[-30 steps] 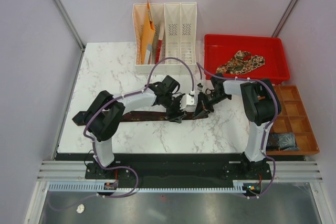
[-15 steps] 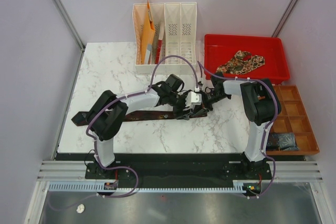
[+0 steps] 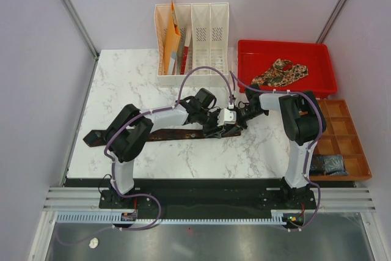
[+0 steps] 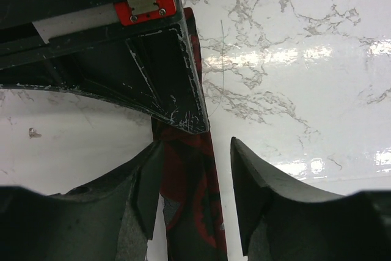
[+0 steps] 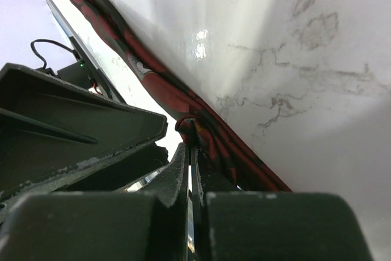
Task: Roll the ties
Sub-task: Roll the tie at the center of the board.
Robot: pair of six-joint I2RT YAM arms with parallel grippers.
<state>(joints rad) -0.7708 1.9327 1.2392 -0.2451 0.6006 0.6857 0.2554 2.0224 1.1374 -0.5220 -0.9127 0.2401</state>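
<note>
1. Right gripper (image 5: pixel 189 151): jaws closed flat together. In the right wrist view a small fold of the dark maroon-brown fabric necktie with tiny pale specks (image 5: pixel 160 88) sits pinched at their tips.

2. Left gripper (image 4: pixel 195 151): jaws part-way apart and straddling the same necktie. In the left wrist view the fabric runs up between the two fingers, close against the left one and clear of the right one. One black finger of the right gripper lies across the upper left of that view, its tip on the necktie.

3. Both grippers meet at the centre of the top view, just beside each other, over the necktie's right-hand end.

4. Dark maroon-brown necktie: laid out flat as a long narrow strip. It runs from the centre of the top view to the left edge of the white marble-patterned desk (image 3: pixel 140 77), passing under the left arm.

5. Tan-and-brown paisley necktie (image 3: pixel 281 71): crumpled in a loose heap inside the red plastic tray (image 3: pixel 317 53), upper right of the top view, well apart from both grippers.

6. White slotted plastic file rack (image 3: pixel 211 29): upright at the far edge of the desk, top centre. Orange paper folders (image 3: pixel 171 38) stand in its left compartments.

7. Brown compartment box (image 3: pixel 342 129): right edge of the top view, below the red tray. A small dark item lies in a near compartment, too small to identify.
</note>
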